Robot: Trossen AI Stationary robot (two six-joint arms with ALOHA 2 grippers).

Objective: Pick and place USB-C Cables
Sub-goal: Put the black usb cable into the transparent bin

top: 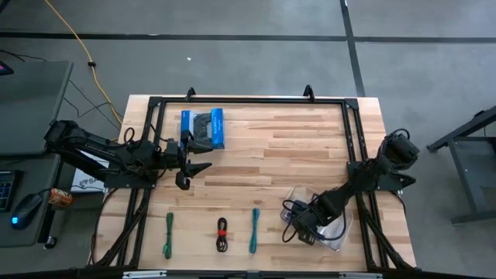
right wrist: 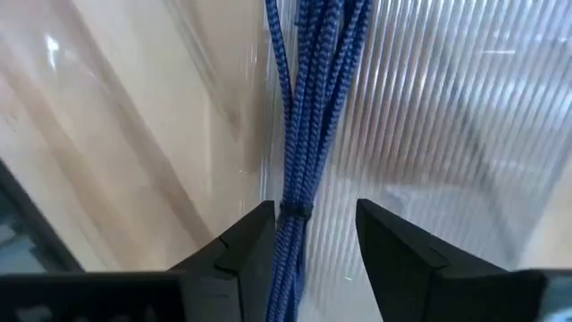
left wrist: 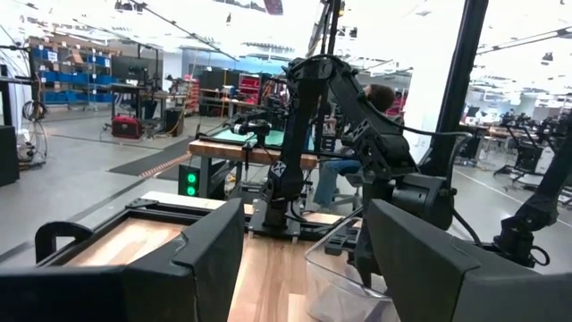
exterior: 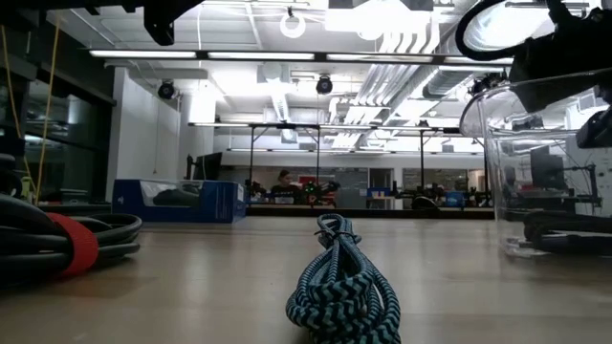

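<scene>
Cables are the things of this task, and four are seen. Three lie in a row along the 6 o'clock edge of the tabletop (top: 310, 139): the green cable (top: 169, 235) toward 7 o'clock, the black cable with a red band (top: 222, 234) in the middle, and the teal cable (top: 254, 231) next to it. Each of them is laid with its long axis from 12 to 6 o'clock. The fourth, the blue cable (right wrist: 299, 134), is seen in the right wrist view between the fingers of the right pincer (right wrist: 313, 228), which is lowered into the clear plastic tub (top: 329, 225) at about 5 o'clock on the tabletop. The fingers are parted and do not seem to press the cable, so it is judged to be released into the tub; the cable runs straight away from the fingers, along their length. It is a braided bundle with a thin tie around it.

The relation that matters for the coming move is this: the teal cable lies at 9 o'clock from the right pincer, near to it, and the right arm is the nearer one. The braid of the teal cable, in teal and black, is shown well in the low view. The left pincer (top: 194, 168) is held open above the tabletop at 9 o'clock, just below the blue box (top: 203, 129), well apart from the row.
</scene>
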